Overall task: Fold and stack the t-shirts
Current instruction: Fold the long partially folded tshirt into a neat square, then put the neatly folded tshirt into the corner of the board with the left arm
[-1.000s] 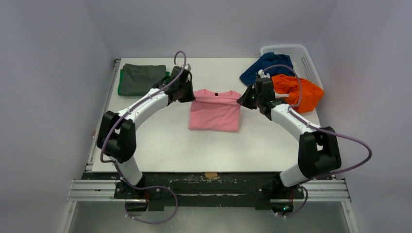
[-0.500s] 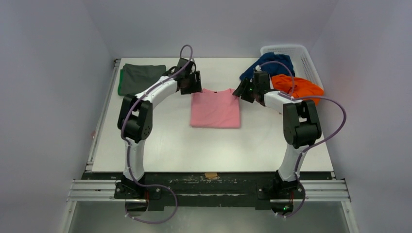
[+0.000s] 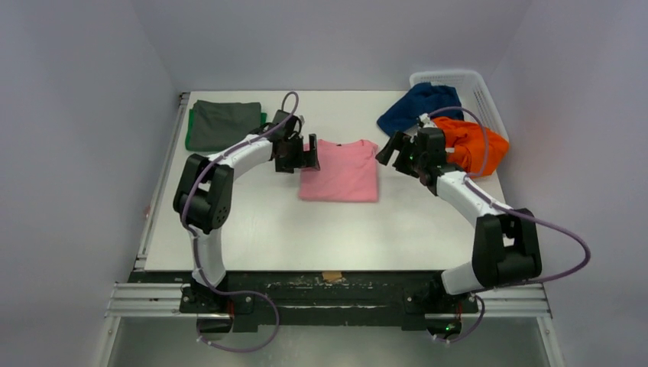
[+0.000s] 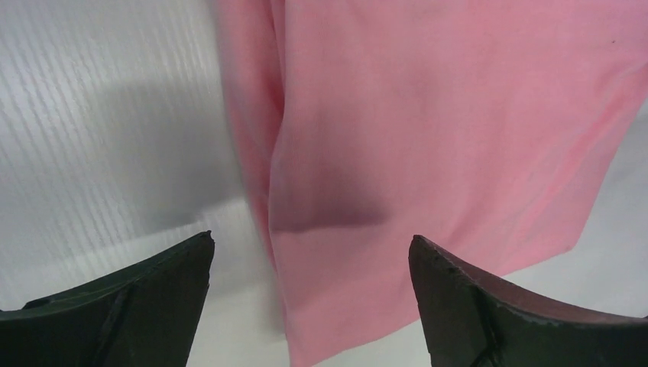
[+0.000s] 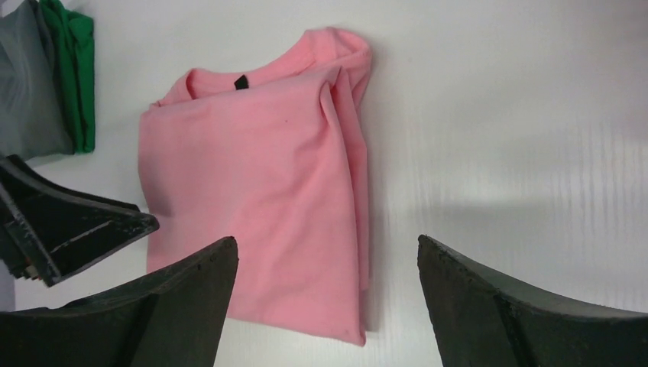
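Your left hand [image 4: 311, 241] is spread wide with nothing between its fingers. One fingertip sits over bare surface [image 3: 306, 229] and the other over the pink t-shirt [image 3: 340, 172], so the shirt's folded side edge runs up between them. You cannot tell from the wrist view whether the fingertips touch the cloth or the surface. Your right hand [image 5: 327, 241] is spread just as wide and grips nothing; it sits off the opposite side of the pink t-shirt, near the collar end, apart from the cloth. From that hand's camera the shirt lies flat ahead of the fingers as a neat rectangle, collar at the far end. A doubled fold runs along the edge nearer the hand, and one finger of the left hand shows at the shirt's far side. Beyond the left hand, toward the far corner of the surface, the dark grey t-shirt [image 3: 223, 122] lies folded on top of the green t-shirt [image 5: 72, 76], of which only an edge peeks out. Behind your right hand the orange t-shirt [image 3: 472, 144] lies bunched at the near end of the white mesh basket [image 3: 458, 77], and the navy t-shirt [image 3: 416, 105] lies crumpled just beside it — both unfolded.
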Robot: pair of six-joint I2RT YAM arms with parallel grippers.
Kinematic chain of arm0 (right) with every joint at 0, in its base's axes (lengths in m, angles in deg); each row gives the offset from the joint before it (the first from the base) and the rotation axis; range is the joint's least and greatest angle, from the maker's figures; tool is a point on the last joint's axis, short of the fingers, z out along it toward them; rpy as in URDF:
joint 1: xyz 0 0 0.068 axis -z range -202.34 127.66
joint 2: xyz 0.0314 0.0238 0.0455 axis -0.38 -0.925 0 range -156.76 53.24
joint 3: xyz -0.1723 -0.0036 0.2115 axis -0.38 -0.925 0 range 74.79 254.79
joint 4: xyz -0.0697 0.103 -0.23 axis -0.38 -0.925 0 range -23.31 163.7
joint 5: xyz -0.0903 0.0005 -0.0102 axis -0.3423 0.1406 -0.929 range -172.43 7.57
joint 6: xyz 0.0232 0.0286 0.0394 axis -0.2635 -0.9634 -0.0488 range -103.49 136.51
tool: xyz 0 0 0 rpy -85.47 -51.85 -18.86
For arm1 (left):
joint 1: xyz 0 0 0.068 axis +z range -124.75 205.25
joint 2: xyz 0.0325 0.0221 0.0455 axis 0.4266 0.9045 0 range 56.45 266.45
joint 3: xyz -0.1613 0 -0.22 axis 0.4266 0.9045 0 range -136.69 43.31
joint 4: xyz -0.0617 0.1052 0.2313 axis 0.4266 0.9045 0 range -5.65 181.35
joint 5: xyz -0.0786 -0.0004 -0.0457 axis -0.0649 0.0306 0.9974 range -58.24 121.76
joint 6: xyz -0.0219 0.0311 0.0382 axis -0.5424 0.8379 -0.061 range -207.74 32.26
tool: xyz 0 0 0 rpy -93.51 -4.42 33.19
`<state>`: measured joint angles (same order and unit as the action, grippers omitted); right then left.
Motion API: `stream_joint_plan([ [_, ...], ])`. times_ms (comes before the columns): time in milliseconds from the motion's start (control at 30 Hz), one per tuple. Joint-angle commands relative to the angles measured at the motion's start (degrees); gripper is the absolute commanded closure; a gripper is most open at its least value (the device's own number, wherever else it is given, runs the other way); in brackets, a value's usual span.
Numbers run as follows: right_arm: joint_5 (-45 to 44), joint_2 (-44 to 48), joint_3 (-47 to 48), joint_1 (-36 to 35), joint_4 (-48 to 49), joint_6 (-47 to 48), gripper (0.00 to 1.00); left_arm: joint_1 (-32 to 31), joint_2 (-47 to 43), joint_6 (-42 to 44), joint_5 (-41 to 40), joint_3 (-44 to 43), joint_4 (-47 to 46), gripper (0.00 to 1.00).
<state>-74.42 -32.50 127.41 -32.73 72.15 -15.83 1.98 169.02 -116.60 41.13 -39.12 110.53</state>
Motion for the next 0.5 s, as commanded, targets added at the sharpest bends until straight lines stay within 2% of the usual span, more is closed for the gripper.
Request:
stream_joint_plan([
  [0, -1.41, 7.06, -4.33, 0.04, -2.32, 0.6, 0.14, -0.01, 2.52, 0.08, 5.3, 0.52, -3.26, 0.07],
  [67, -0.77, 9.5, -5.66, 0.02, -3.06, 0.91, 0.13, -0.1, 5.12, -0.28, 5.98, -0.84, -3.29, 0.12],
  [167, -0.85, 12.01, -7.49, 0.05, -2.71, 1.12, 0.14, -0.81, 7.89, -0.4, 7.13, -2.94, -2.78, 0.27],
  [300, -1.06, 13.7, -8.11, 0.02, -3.04, 1.29, 0.14, -3.83, 8.79, 0.19, 3.23, -4.97, -0.87, 0.44],
  [467, -0.8, 15.74, -8.9, 0.02, -2.76, 1.68, 0.14, -8.08, 13.31, 2.42, -7.41, -15.46, 9.53, 0.89],
])
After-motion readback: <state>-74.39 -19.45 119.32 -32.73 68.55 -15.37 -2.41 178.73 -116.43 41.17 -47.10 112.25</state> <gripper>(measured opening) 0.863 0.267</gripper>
